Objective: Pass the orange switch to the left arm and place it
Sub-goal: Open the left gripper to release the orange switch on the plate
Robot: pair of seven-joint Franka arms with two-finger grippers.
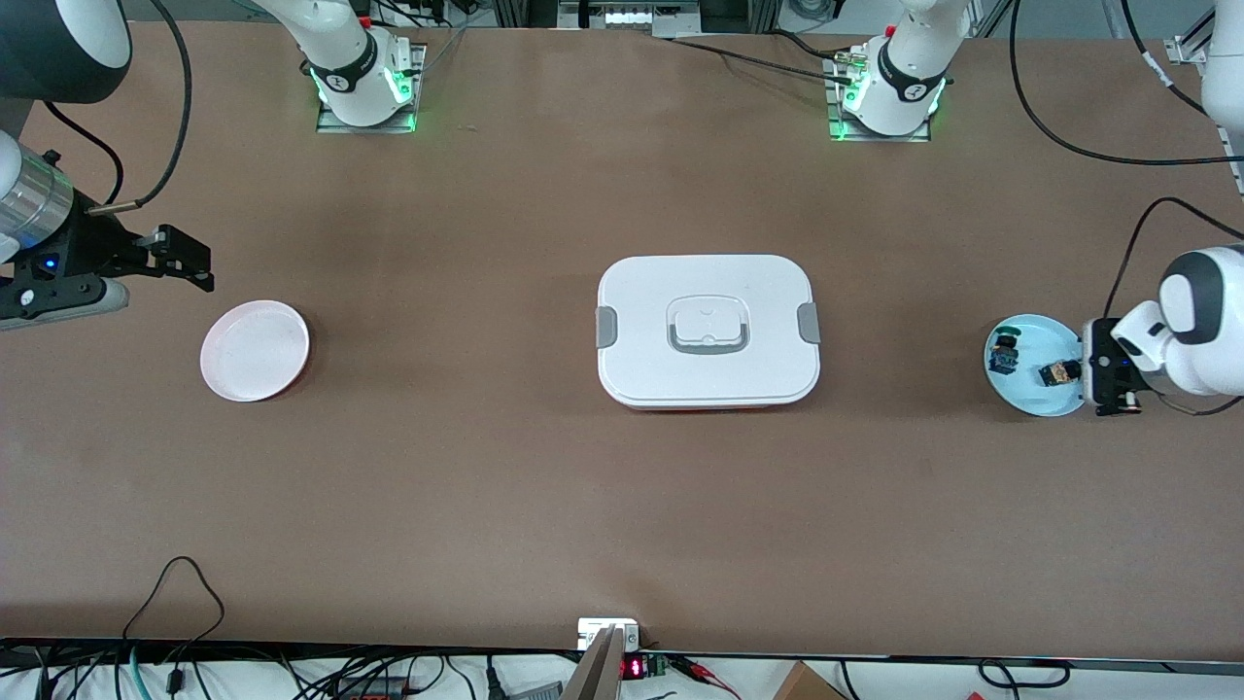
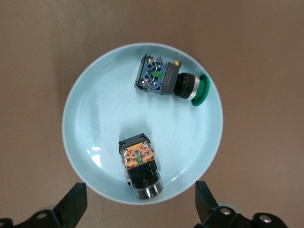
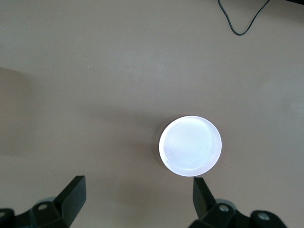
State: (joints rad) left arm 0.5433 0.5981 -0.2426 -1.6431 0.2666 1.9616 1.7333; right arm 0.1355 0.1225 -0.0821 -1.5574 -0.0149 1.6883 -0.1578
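Observation:
The orange switch [image 2: 139, 165], orange-bodied with a black round cap, lies in a light blue plate [image 2: 95, 114] at the left arm's end of the table; both also show in the front view, the switch [image 1: 1057, 372] in the plate [image 1: 1030, 394]. My left gripper [image 2: 140, 206] is open and empty above the plate's rim, its fingers standing wide on either side of the switch's cap; it shows in the front view [image 1: 1096, 374]. My right gripper [image 1: 190, 261] is open and empty, up over the table beside a pinkish white plate [image 1: 255, 350]. The white box [image 1: 708, 331] sits mid-table between the two plates.
A blue-bodied switch with a green cap [image 2: 167, 80] lies in the same blue plate. The white plate [image 3: 190, 146] is empty. Black cables [image 1: 1118, 146] run along the table at the left arm's end, and another cable [image 1: 180, 583] loops at the front edge.

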